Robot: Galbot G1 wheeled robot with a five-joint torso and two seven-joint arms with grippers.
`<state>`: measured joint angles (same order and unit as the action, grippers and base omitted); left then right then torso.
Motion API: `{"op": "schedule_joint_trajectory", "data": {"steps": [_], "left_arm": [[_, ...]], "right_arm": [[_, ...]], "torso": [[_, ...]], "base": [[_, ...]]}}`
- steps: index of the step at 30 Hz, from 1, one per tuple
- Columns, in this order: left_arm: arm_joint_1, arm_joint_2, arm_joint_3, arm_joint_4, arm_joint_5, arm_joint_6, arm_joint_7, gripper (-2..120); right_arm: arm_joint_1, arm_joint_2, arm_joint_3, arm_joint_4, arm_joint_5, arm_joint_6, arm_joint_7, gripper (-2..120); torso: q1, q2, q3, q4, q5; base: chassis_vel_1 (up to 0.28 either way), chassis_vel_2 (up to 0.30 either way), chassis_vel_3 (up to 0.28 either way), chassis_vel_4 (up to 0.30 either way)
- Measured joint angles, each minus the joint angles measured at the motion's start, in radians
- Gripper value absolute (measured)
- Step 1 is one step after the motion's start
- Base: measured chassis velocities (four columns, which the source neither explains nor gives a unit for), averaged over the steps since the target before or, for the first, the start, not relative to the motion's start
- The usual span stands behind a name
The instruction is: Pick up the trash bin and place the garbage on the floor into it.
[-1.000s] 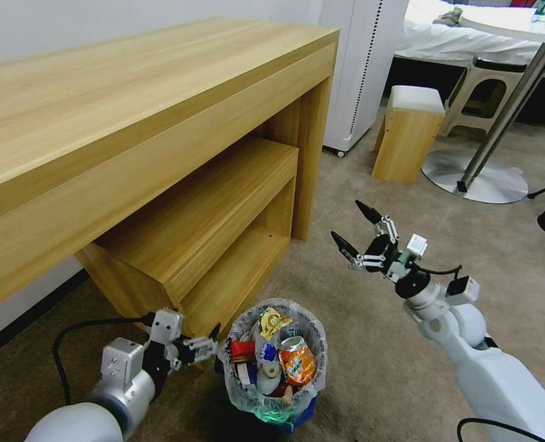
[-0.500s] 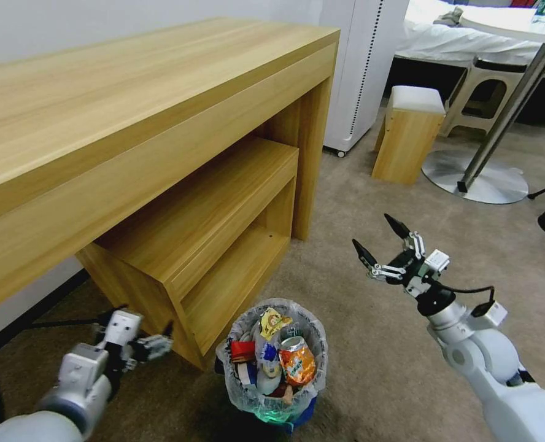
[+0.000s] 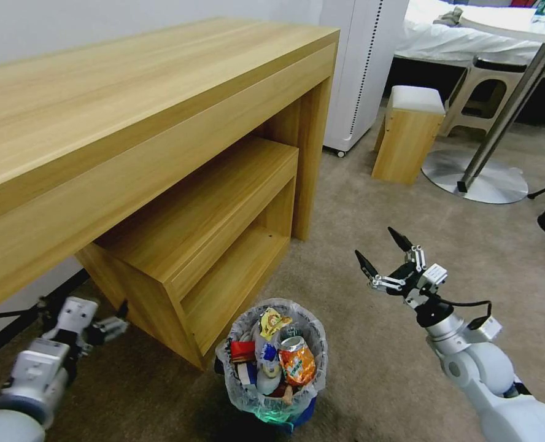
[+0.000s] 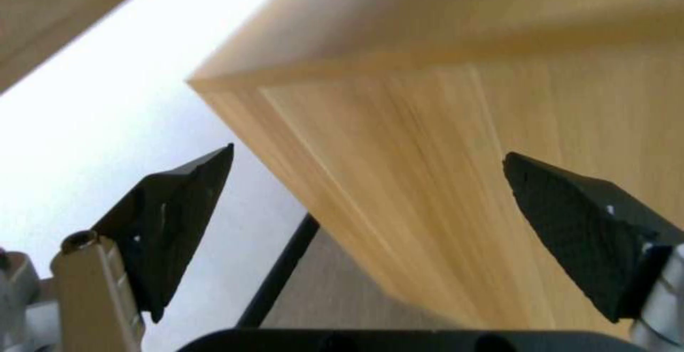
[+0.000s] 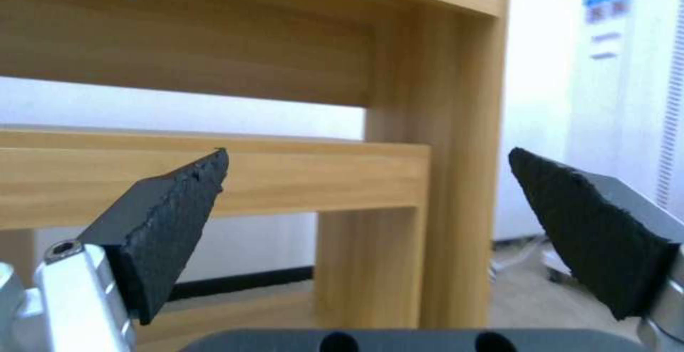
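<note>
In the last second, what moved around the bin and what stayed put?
The left gripper drew back from the trash bin rim, out to the robot's left, beside the wooden shelf unit, open and empty. The right gripper pulled back toward the robot, open. The bin, full of garbage, stayed in place.

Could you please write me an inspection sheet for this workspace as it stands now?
Surface: beige carpet floor, no loose litter seen.
Job's things: trash bin upright by the wooden desk, filled with garbage.
Clutter: nothing seen.
Tools: left tool open, low beside the desk's shelf unit; right tool open, raised right of the bin; both empty.
Cables: black cable behind left arm.
Surroundings: wooden stool, round table base.
</note>
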<state>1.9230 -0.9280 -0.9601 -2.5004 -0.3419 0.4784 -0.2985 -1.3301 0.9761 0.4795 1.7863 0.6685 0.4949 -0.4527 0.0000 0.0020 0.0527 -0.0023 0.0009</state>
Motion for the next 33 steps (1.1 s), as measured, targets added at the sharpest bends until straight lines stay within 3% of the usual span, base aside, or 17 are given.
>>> {"op": "schedule_joint_trajectory", "data": {"steps": [5,7,9,10,12,20,33], "left_arm": [[-0.073,-0.136,0.046,0.000,-0.078,-0.132,0.018,100],[-0.084,-0.160,0.055,0.000,-0.086,-0.158,0.033,100],[-0.101,-0.200,0.064,0.020,-0.075,-0.238,0.119,100],[-0.101,-0.200,0.064,0.020,-0.075,-0.238,0.119,100],[-0.121,-0.239,0.070,0.062,-0.044,-0.305,0.193,100],[-0.129,-0.299,0.083,0.123,-0.014,-0.345,0.252,100],[-0.134,-0.301,0.069,0.113,-0.019,-0.336,0.255,100]], "right_arm": [[-0.040,0.005,0.010,0.014,-0.019,-0.012,0.102,100],[-0.048,0.005,0.018,0.019,-0.021,-0.019,0.122,100],[-0.058,0.008,0.041,0.027,-0.024,-0.036,0.157,100],[-0.058,0.008,0.041,0.027,-0.024,-0.036,0.157,100],[-0.065,0.025,0.073,0.029,-0.023,-0.049,0.171,100],[-0.084,0.098,0.124,0.017,-0.017,-0.035,0.147,100],[-0.086,0.107,0.127,0.009,-0.008,-0.023,0.115,100]], "torso": [[0.000,0.000,0.000,-0.0002,0.0000],[0.000,0.000,0.000,-0.0001,-0.0002],[0.000,0.000,0.000,-0.0001,0.0002],[0.000,0.000,0.000,-0.0001,0.0002],[0.000,0.000,0.000,-0.0002,-0.0001],[0.000,0.000,0.000,-0.0002,-0.0001],[0.000,0.000,0.000,-0.0001,-0.0001]], "base": [[0.000,0.000,0.000,0.000],[0.000,0.000,0.000,0.000],[0.000,0.000,0.000,0.000],[0.000,0.000,0.000,0.000],[0.000,0.000,0.000,0.000],[0.000,0.000,0.000,0.000],[0.000,0.000,0.000,0.000]]}}
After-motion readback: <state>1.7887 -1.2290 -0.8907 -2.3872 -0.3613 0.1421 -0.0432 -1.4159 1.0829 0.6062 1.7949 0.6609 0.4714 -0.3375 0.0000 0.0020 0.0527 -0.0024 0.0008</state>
